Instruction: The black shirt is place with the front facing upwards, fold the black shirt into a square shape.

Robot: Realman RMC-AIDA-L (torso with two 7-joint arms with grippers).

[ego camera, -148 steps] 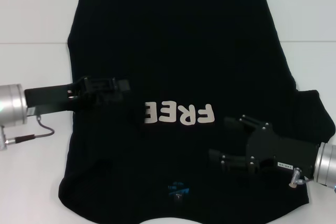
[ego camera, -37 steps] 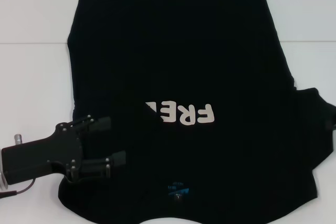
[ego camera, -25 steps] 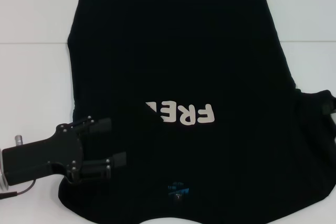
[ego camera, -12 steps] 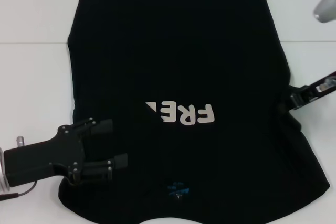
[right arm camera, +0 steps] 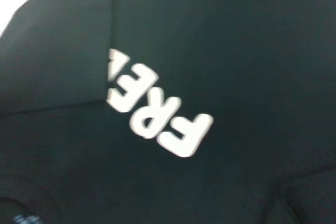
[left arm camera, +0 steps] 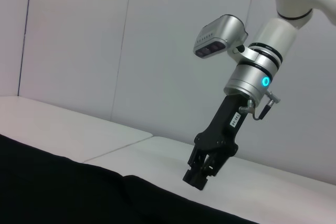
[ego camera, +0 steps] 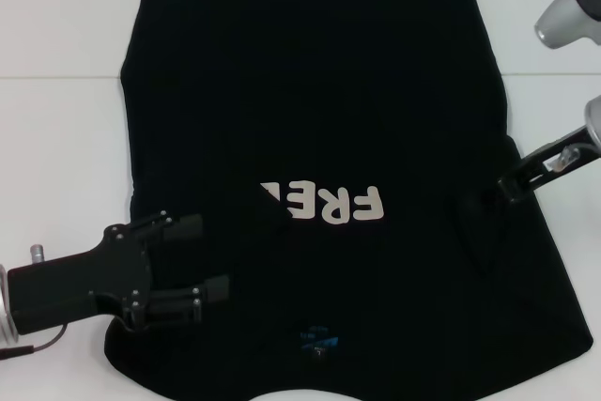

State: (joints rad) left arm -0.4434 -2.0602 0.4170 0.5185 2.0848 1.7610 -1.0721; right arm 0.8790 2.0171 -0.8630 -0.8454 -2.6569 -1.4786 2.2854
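The black shirt [ego camera: 319,91] lies flat on the white table, its pale "FREE" lettering [ego camera: 324,202] up and the blue neck label [ego camera: 316,337] at the near edge. A fold of cloth on the left covers the end of the lettering. My left gripper [ego camera: 202,258] is open, low over the shirt's near left part. My right gripper [ego camera: 507,190] has let go of the shirt's right sleeve and is empty just above the shirt's right side. It also shows in the left wrist view [left arm camera: 198,176]. The right wrist view shows the lettering [right arm camera: 157,111].
Bare white table [ego camera: 56,138] shows to the left and to the far right of the shirt. A pale wall [left arm camera: 105,51] stands behind the table in the left wrist view.
My right gripper has come in from the right edge and drawn the right sleeve inward over the shirt. My left gripper has moved a little and opened.
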